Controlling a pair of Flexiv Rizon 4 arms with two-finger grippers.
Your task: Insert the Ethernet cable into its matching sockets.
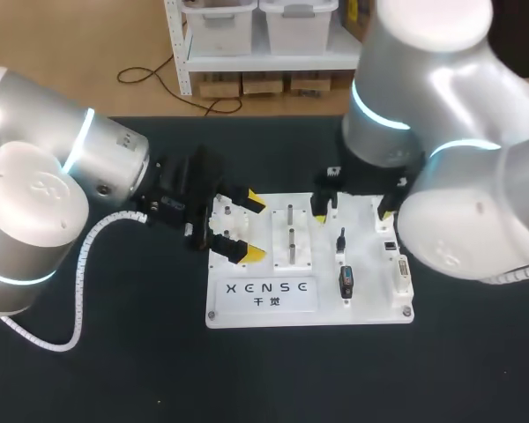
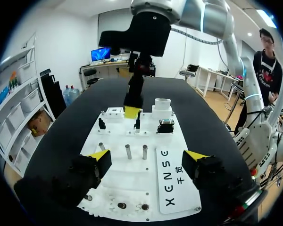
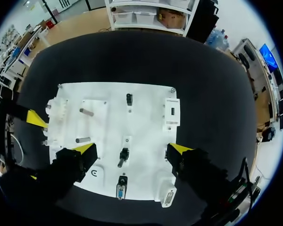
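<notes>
L gripper point(image 2: 147, 157): jaws spread wide, empty, hovering over the white board point(image 2: 132, 188) near its metal pegs point(image 2: 129, 151). R gripper point(image 3: 130, 153): jaws spread too, nothing pinched, above the board's middle, with a small black plug point(image 3: 123, 157) on the board under the gap. Can't tell for sure that's the Ethernet end; no loose cable visible, similar connectors point(image 3: 121, 188) sit on the board beside it. Risks, imo: grabbing the wrong plug bc they look alike; plug tilting in the pinch and jamming on entry; both arms crowding the board and bumping
</notes>
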